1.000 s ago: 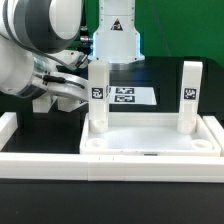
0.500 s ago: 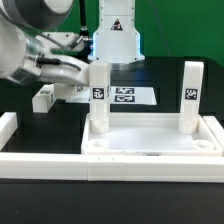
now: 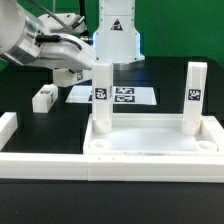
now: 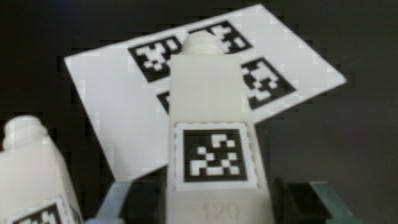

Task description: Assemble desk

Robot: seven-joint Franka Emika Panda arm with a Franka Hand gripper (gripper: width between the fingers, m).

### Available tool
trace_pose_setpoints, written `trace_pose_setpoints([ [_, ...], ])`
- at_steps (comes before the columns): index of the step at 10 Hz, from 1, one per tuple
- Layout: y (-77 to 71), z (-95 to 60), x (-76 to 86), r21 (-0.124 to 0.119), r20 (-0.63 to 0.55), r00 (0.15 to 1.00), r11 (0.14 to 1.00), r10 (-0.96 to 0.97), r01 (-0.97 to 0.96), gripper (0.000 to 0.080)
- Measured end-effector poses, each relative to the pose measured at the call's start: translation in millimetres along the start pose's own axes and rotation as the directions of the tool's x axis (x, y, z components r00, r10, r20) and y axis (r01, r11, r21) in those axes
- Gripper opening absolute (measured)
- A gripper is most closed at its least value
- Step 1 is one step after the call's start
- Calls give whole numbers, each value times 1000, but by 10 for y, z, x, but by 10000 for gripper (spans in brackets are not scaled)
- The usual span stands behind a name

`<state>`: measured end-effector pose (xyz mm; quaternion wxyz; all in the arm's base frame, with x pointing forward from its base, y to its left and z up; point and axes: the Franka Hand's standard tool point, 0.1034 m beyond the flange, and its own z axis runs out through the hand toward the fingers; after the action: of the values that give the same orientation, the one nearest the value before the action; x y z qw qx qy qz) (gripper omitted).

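The white desk top (image 3: 155,140) lies at the front, with two white tagged legs upright in its far corners, one on the exterior view's left (image 3: 100,95) and one on the right (image 3: 192,95). My gripper (image 3: 72,74) hangs above the table behind the left leg. In the wrist view the gripper (image 4: 222,197) is shut on a third leg (image 4: 214,110), with a finger against each side and the tag facing the camera. A fourth leg (image 3: 43,96) lies loose on the black table at the left. Another leg (image 4: 27,175) shows beside the held one in the wrist view.
The marker board (image 3: 128,95) lies flat behind the desk top and shows under the held leg in the wrist view (image 4: 294,70). Low white border wall pieces (image 3: 40,165) run along the front and left. The arm's white base (image 3: 118,35) stands at the back.
The gripper has risen from low at the left. The loose leg on the table came into view and has stayed put.
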<state>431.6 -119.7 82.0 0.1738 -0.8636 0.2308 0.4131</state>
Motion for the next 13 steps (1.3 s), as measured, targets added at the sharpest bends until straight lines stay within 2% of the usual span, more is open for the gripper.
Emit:
trace_pose_setpoints([
  [1, -24, -49, 62, -6, -101, 995, 1000, -11, 11, 287],
  [2, -59, -141, 32, -6, -149, 988, 999, -43, 43, 287],
  [4, -233, -558, 57, -26, -330, 938, 994, -106, 104, 287],
  [5, -266, -625, 68, -32, -397, 911, 993, -114, 110, 287],
  [8, -247, -670, 142, -64, -575, 808, 992, -128, 111, 287],
  [9, -253, -764, 219, -102, -641, 750, 987, -163, 128, 287],
  [10, -322, -863, 234, -154, -683, 697, 976, -217, 153, 287],
  [11, -429, -972, 242, -218, -713, 640, 958, -286, 186, 287],
  [12, -419, -1005, 284, -211, -771, 578, 963, -268, 165, 287],
  [13, -360, -981, 293, -218, -805, 532, 965, -263, 146, 287],
])
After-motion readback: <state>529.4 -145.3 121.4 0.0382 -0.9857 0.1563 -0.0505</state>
